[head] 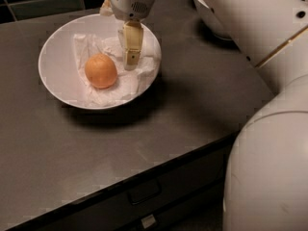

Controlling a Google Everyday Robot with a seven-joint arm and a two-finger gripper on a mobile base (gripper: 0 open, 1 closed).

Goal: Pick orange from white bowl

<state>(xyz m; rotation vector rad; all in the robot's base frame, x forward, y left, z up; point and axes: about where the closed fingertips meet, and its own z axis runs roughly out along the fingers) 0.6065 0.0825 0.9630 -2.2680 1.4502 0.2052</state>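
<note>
1. Nearest, at lower right, the robot's bulky white plastic arm (269, 167) fills the corner, beside dark drawer fronts (144, 196).
2. On the dark grey countertop (72, 148) sits the wide, shallow, glossy white bowl (53, 76), lined with crumpled white paper. The round, matte orange (101, 71) lies inside, left of centre.
3. The white-bodied two-finger gripper (118, 35) hangs over the bowl's far right part, jaws spread wide, holding nothing. One cream finger (131, 44) points down just right of the orange, apart from it.
4. Farthest, another white dish (208, 18) shows partly behind the arm.

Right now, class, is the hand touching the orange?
No: the hand hangs over the bowl, beside the orange, with bare paper showing between them.
</note>
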